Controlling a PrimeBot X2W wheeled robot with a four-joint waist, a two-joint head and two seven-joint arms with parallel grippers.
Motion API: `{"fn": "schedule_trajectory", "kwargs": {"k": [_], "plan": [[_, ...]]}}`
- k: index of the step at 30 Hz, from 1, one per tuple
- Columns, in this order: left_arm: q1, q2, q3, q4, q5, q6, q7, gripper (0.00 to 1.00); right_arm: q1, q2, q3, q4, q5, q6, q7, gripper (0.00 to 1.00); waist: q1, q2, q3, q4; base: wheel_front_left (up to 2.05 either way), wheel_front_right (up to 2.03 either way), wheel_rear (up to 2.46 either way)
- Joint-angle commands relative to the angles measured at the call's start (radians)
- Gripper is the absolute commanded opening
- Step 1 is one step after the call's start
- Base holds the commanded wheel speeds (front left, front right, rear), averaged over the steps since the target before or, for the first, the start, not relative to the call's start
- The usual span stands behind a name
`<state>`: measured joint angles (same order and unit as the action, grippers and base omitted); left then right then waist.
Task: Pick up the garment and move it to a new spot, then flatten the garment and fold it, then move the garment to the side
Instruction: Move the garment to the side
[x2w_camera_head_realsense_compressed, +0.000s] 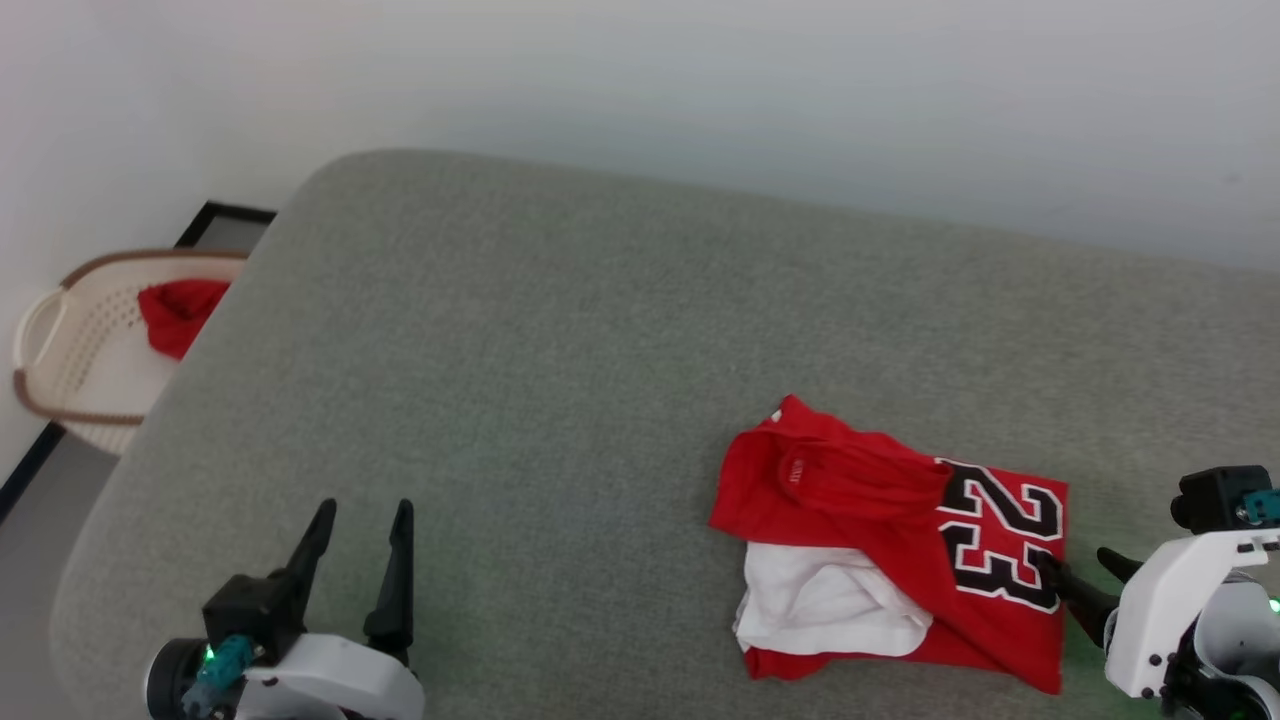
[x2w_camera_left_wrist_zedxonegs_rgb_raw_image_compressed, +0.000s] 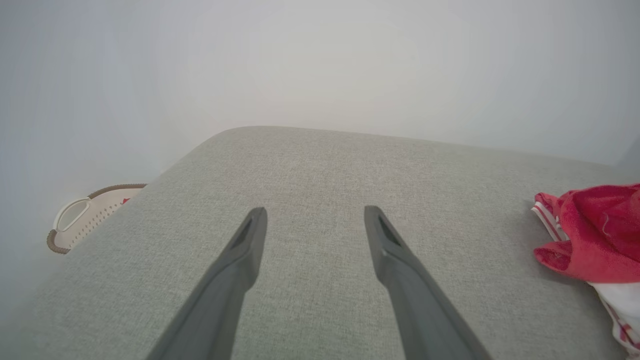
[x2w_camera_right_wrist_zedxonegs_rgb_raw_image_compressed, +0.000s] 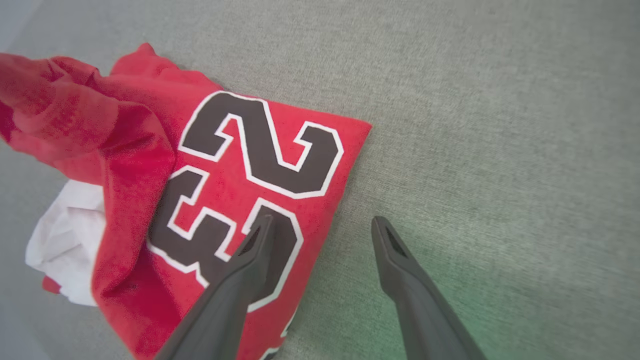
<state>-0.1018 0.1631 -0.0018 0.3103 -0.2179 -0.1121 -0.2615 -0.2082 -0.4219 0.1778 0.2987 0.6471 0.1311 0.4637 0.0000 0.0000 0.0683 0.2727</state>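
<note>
Left pincer (x2w_camera_head_realsense_compressed: 364, 508) and right pincer (x2w_camera_head_realsense_compressed: 1075, 558), two, both wide open, empty; one garment (x2w_camera_head_realsense_compressed: 900, 500) on the table; one basket (x2w_camera_head_realsense_compressed: 85, 350).

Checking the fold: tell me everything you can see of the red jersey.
The garment is a red, knit-looking T-shirt, loosely folded and rumpled, lying on the grey upholstered surface at the robot's right. A black, white-outlined 23 faces up; a white sleeve bunches at its near side. The open right gripper straddles its right edge, one finger over the 3; contact unclear.
</note>
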Motion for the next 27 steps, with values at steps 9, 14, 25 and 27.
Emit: {"fn": "schedule_trajectory", "kwargs": {"k": [9, 14, 25, 27], "plan": [[-0.035, -0.025, 0.002, 0.018, 0.004, -0.009, -0.004, 1.00, -0.042, 0.050, -0.015, 0.069, -0.014, -0.001, 0.160, 1.00, 0.0000, 0.0000, 0.075, 0.050, 0.00, 0.00, 0.00], [-0.042, -0.034, 0.007, 0.024, -0.001, -0.012, -0.004, 1.00, -0.047, 0.071, -0.032, 0.138, -0.062, -0.002, 0.246, 1.00, 0.0000, 0.0000, 0.083, 0.053, 0.00, 0.00, 0.00], [-0.040, -0.041, 0.024, 0.035, 0.000, -0.016, -0.004, 1.00, -0.126, 0.034, -0.019, 0.072, -0.093, -0.001, 0.299, 0.00, 0.0000, 0.0000, 0.064, 0.036, 0.00, 0.00, 0.00], [-0.036, -0.040, 0.027, 0.036, 0.000, -0.016, -0.004, 1.00, -0.142, 0.010, 0.002, 0.030, -0.101, -0.001, 0.296, 0.00, 0.0000, 0.0000, 0.053, 0.029, 0.00, 0.00, 0.00]]}}
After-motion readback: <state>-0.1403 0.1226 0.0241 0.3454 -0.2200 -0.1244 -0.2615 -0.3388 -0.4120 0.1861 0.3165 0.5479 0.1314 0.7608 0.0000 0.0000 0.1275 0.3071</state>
